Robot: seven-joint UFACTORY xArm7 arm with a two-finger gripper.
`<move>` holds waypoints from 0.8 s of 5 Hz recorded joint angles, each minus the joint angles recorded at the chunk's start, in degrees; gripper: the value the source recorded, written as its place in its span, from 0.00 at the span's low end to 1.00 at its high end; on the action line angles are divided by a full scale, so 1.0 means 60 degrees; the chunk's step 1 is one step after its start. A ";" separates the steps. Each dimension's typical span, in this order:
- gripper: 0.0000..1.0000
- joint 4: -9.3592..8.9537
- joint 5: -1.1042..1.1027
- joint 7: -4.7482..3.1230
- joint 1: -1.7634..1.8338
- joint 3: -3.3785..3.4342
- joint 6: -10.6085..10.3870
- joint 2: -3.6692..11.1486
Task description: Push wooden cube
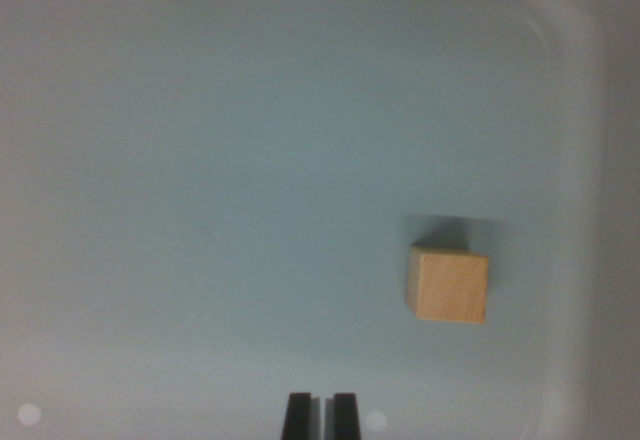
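Our black gripper (320,415) is nearly closed, holding nothing, and has not reached the block.
The small light-brown wooden cube (448,284) sits apart, up toward the wrist view's right, in the pale grey tray (575,20); next we slide over beside it. Most of the gripper is cut off.

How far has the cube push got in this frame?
Nothing looks done: the wooden cube sits untouched in the tray. In hand: the gripper, fingers nearly together, sits apart from it toward the wrist view's left. Left: contact and the push itself.
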 joint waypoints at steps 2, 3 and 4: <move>0.00 -0.0285 -0.0007 -0.0057 -0.0041 -0.0049 -0.0310 0.0032; 0.00 -0.0626 -0.0014 -0.0125 -0.0090 -0.0107 -0.0680 0.0070; 0.00 -0.0626 -0.0014 -0.0125 -0.0090 -0.0107 -0.0680 0.0070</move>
